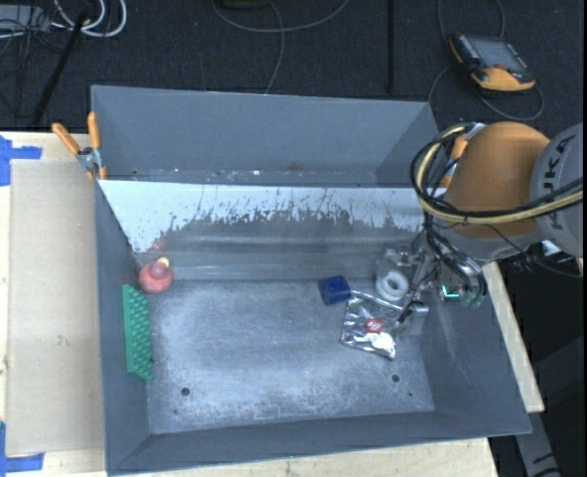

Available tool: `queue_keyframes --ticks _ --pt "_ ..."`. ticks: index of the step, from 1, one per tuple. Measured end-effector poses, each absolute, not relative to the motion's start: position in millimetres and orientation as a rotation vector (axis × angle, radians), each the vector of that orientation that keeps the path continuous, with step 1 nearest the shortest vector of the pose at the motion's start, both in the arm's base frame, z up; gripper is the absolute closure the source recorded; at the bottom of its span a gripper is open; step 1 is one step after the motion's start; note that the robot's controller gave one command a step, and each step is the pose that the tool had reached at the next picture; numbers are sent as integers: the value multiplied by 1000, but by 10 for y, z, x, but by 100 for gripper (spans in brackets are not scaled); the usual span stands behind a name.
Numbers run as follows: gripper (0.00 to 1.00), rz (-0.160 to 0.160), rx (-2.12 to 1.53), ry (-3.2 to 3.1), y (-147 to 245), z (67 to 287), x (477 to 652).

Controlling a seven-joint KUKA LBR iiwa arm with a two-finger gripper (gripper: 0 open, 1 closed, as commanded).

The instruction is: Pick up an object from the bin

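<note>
one camera looks steeply down on the whole bin [263, 142], arm [497, 182] entering from right.

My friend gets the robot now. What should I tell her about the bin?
Gripper: low at the right side of the bin, close to a crinkled silvery packet.
Other things: small blue block nearer the middle; pink ball and green toothed strip by the left wall.
Done: nothing lifted yet; everything lies on the floor.
Left: grasp one thing, likely the packet, and raise it out.
</note>
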State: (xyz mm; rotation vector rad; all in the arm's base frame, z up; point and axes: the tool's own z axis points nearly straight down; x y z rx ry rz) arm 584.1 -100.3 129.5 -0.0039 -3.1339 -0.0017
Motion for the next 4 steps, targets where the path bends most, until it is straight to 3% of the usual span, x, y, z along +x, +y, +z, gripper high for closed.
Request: queue_keyframes --ticks 1,2,3,4 --pt "0 -4 -16 -3134 -776 656 5612" --pt "100 0 -11 -3141 -783 696 5636" --pt "100 2 18 -3148 -768 1782 5274" --pt "100 0 -41 -3143 -803 2228 4916"
